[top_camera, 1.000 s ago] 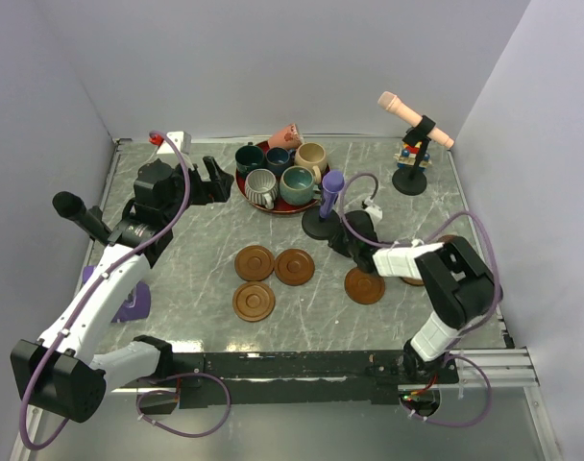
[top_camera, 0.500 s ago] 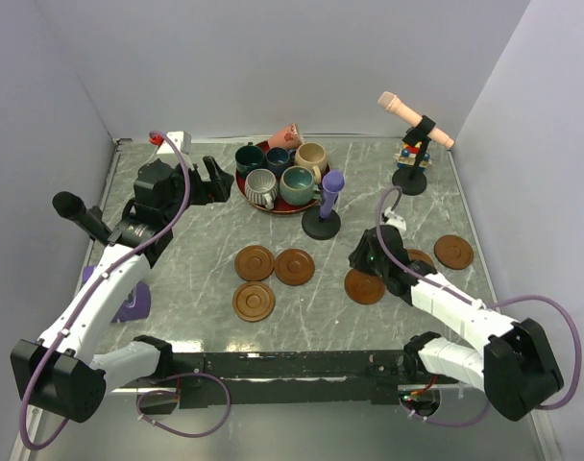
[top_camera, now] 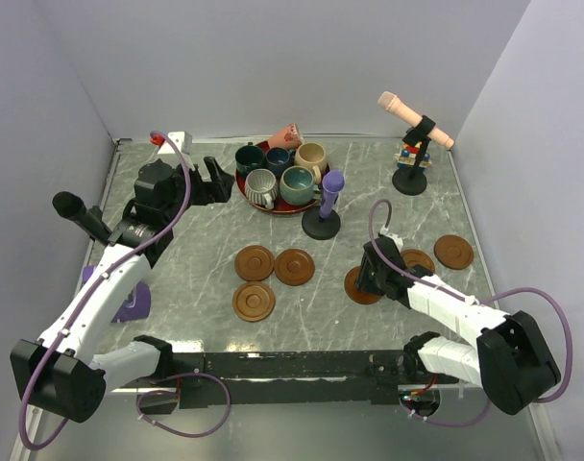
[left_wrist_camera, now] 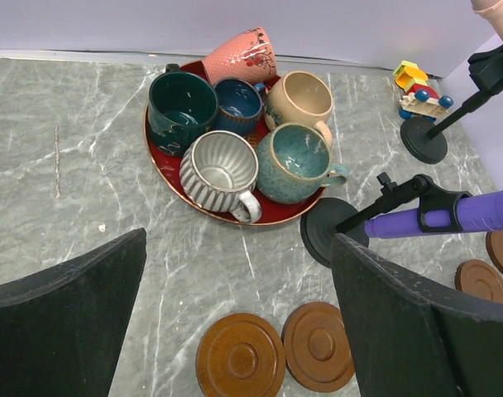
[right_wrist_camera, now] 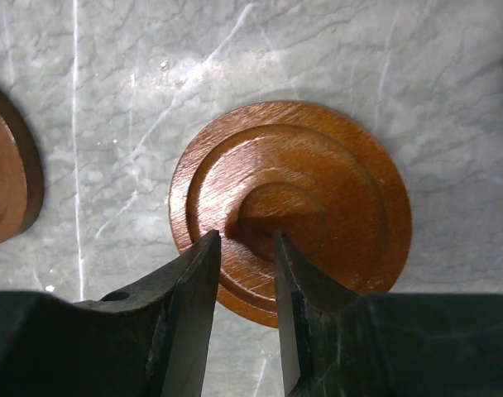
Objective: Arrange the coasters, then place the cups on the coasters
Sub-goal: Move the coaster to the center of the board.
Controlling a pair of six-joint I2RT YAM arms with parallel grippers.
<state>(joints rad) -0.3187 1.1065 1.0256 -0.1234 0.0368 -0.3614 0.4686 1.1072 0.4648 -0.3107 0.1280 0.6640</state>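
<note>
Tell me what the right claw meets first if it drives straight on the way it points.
The right claw points down at the brown coaster directly beneath it, so it would meet that first. How close the tips already are is unclear.

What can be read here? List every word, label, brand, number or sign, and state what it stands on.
None: no word, number, brand or sign can be read in any view.
terracotta-pink cup: red markings, apparently a painted pattern, not letters.
colourful toy: coloured blocks, too small to show any print.
coasters: ring grooves only, no stamp.
</note>
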